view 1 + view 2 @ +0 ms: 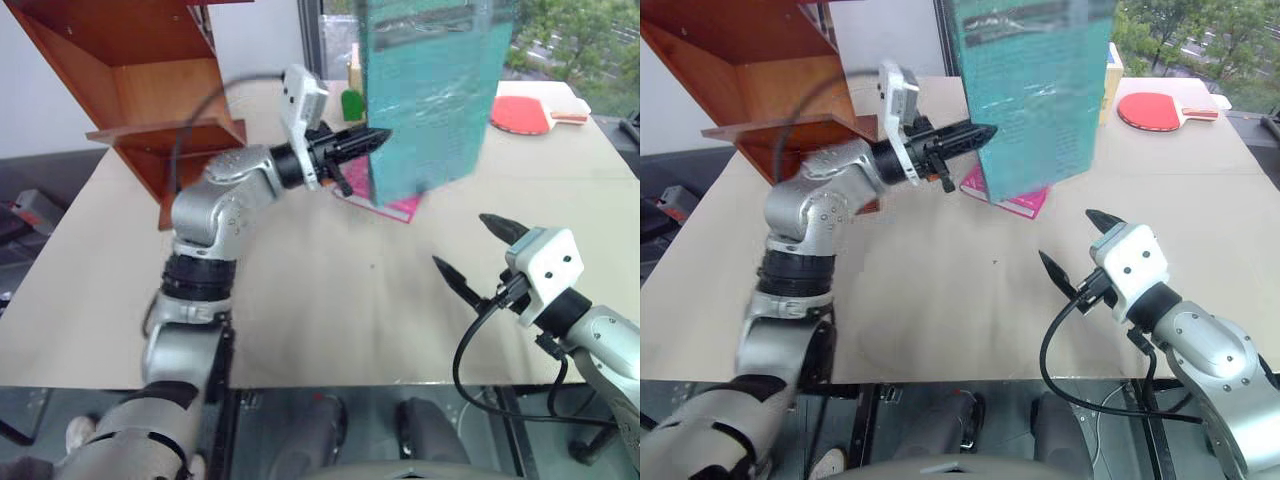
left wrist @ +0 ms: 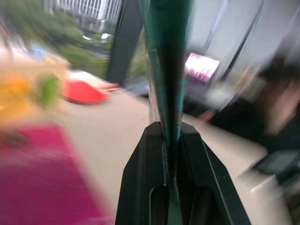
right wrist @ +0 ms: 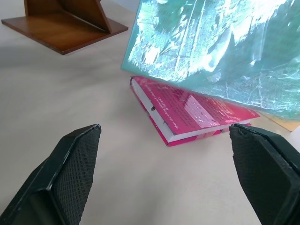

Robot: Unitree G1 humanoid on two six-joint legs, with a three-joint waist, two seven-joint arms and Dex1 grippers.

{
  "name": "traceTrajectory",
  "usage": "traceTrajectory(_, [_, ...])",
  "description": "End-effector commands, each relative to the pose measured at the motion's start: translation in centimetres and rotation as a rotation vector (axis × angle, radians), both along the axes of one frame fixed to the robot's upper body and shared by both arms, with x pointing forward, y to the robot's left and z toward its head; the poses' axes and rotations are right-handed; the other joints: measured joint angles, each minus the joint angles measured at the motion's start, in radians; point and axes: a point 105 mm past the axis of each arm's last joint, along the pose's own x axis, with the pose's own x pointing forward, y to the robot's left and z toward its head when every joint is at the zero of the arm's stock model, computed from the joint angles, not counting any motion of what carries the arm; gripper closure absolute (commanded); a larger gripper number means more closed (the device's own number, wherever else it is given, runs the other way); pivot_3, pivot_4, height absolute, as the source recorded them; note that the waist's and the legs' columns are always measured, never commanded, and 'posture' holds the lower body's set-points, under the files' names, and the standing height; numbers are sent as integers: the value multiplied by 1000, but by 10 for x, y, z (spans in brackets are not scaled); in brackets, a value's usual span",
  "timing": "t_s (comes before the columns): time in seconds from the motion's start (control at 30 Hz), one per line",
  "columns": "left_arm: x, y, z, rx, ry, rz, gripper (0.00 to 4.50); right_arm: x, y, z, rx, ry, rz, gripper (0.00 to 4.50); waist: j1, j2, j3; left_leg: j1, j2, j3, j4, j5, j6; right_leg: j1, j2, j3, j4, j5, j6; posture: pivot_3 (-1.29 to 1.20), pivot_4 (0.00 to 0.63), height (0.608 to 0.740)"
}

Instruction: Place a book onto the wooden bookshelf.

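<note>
looking for writing first, we find faint rows of pale print on the cover of the teal book (image 1: 1035, 85), too small to read, and a line of white lettering on the cover of the pink book (image 3: 187, 112) that we cannot make out either. no brand shows anywhere.

our left gripper (image 1: 975, 137) has its two black fingers (image 2: 150, 187) pressed tight on the edge of the teal book, pinching it between the pads. the book stands upright in the air, lifted clear of the table (image 1: 940, 290), with its lower edge hanging just above the pink book, which lies flat on the tabletop. the wooden bookshelf (image 1: 150, 90) stands at the far left of the table, beside the left arm and apart from the lifted book.

our right gripper (image 1: 475, 250) hovers low over the near right part of the table, its fingers (image 3: 70, 159) spread wide apart, holding nothing and touching nothing. a red table tennis bat (image 1: 525, 112) lies at the far right of the table, behind the teal book.
</note>
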Motion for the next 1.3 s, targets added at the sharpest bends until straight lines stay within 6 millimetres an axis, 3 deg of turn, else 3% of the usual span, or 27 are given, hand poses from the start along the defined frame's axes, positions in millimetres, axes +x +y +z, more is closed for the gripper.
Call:
traceTrajectory(0.03, [-10,3,44,303,-573,45,4439,1,3,8,9,-47,28,0,4,0,0,0,0,0,0,0,0,0,0,0,-1,0,0,0,150,740])
traceTrajectory(0.1, [-1,17,66,397,-702,148,4439,5,4,8,12,-52,33,0,5,0,1,-1,0,-1,0,0,0,0,0,-1,-2,0,0,0,150,740])
traceTrajectory(0.2, [-4,42,104,594,-793,195,4439,12,6,10,28,-63,52,0,2,-3,3,-2,-1,-1,0,0,1,0,0,-2,-3,0,0,0,150,740])
traceTrajectory(0.37, [2,107,133,930,-721,375,4439,25,10,8,42,-76,90,0,-21,-2,5,-3,-1,-1,0,-1,2,-2,3,-2,-3,-1,1,0,150,740])
traceTrajectory(0.43, [-4,120,156,956,-707,443,4439,31,13,8,50,-85,108,0,-23,-3,7,-3,-1,-1,0,-1,2,-2,3,-2,-3,-1,1,0,150,740])
traceTrajectory(0.53, [-9,150,163,1095,-605,527,4439,38,19,12,67,-108,142,0,-26,-5,16,-4,-1,-2,3,-1,2,-1,4,-3,-1,-1,2,0,150,740])
traceTrajectory(0.67, [-14,191,155,1274,-438,624,4439,43,21,17,67,-142,165,0,-31,-2,19,-3,-1,-2,3,-1,2,-2,4,-3,0,-1,2,0,150,740])
traceTrajectory(0.83, [-19,234,113,1417,-167,679,4439,47,23,37,84,-205,183,0,-49,-2,21,-4,-1,-1,3,0,2,-4,5,-2,3,-1,2,0,150,740])
traceTrajectory(0.97, [-11,245,95,1451,-127,737,4439,47,28,53,78,-251,206,0,-49,-3,22,-4,0,-2,5,0,2,-4,5,-3,4,-1,2,0,150,740])
traceTrajectory(1.17, [-7,250,81,1454,-93,742,4439,47,36,56,61,-258,239,0,-50,-2,21,-2,0,-2,5,0,2,-4,5,-3,6,-1,2,0,150,740])
traceTrajectory(1.2, [-7,249,80,1446,-85,737,3664,46,37,56,58,-258,248,0,-51,-2,21,-2,0,-2,5,0,2,-4,5,-2,7,-1,2,0,150,740])
traceTrajectory(1.23, [-7,249,79,1436,-85,738,3403,45,38,57,56,-259,255,0,-53,-2,21,-2,0,-2,5,0,2,-4,5,-2,7,-1,2,0,150,740])
traceTrajectory(1.3, [-7,250,80,1415,-101,755,2444,43,38,59,64,-258,268,0,-53,-2,21,-2,0,-1,5,0,2,-4,5,-2,7,-1,2,0,150,740])
